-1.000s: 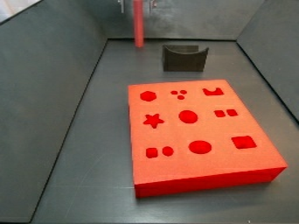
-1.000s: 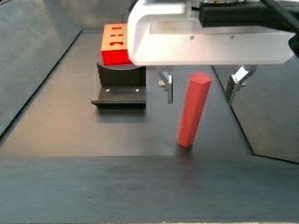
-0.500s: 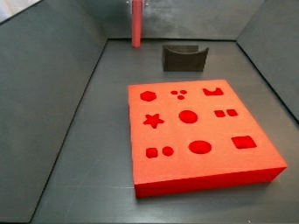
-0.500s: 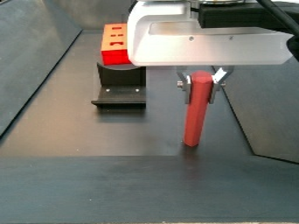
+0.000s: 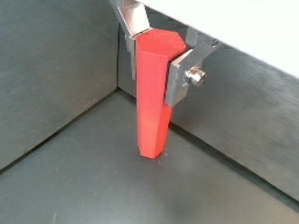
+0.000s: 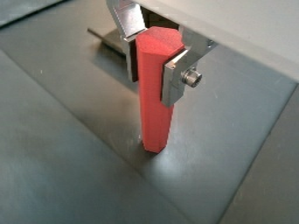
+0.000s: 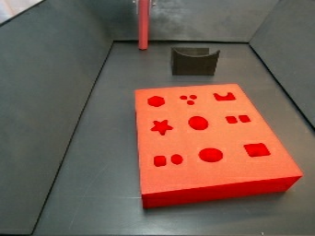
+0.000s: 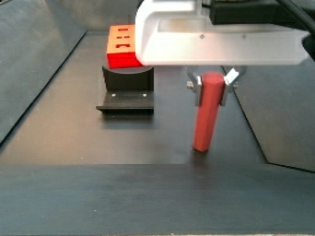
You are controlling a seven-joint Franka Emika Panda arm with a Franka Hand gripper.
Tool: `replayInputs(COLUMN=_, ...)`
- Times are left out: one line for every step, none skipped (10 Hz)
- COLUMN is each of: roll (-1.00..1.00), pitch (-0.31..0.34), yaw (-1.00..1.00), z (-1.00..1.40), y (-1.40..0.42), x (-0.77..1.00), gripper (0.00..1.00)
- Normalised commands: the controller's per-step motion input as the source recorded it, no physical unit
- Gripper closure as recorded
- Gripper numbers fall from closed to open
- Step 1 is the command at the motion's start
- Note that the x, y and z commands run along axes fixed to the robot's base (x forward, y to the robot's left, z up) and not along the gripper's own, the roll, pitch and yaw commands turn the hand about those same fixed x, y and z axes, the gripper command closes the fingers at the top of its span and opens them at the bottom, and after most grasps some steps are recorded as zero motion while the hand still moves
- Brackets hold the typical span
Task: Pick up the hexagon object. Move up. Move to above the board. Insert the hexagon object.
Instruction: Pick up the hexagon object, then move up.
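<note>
At floor's far end — hexagon object (image 8: 205,115) upright, long axis vertical | gripper (image 5: 156,45) fingers (image 5: 177,77) clamped on its top.

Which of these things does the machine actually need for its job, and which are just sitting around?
Needed:
- hexagon object, standing upright on the floor, clamped near its top by the end effector
- board, with shaped cutouts

Just there:
- fixture, the dark bracket beyond the board

You see the gripper (image 8: 212,83) with silver fingers (image 5: 132,17) around the salmon-red hexagon rod (image 5: 155,92); beyond it sit a bright red board (image 7: 209,138) with darker cutouts and a dark grey fixture (image 8: 125,92).
</note>
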Motion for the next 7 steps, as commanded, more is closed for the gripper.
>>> replayInputs(roll=0.0, pitch=0.0, yaw=0.0, z=0.0, y=0.0, x=0.0, gripper=1.0)
replayInputs(roll=0.0, pitch=0.0, yaw=0.0, z=0.0, y=0.0, x=0.0, gripper=1.0)
replayInputs(roll=0.0, pitch=0.0, yaw=0.0, z=0.0, y=0.0, x=0.0, gripper=1.0)
replayInputs(roll=0.0, pitch=0.0, yaw=0.0, z=0.83, y=0.0, x=0.0, gripper=1.0)
replayInputs(roll=0.0, pitch=0.011, yaw=0.06, z=0.81, y=-0.02, x=-0.01, gripper=1.0)
replayInputs(roll=0.01, pitch=0.03, yaw=0.05, z=0.66, y=-0.02, x=-0.02, gripper=1.0)
replayInputs(roll=0.03, pitch=0.043, yaw=0.04, z=0.51, y=-0.01, x=-0.01, gripper=1.0)
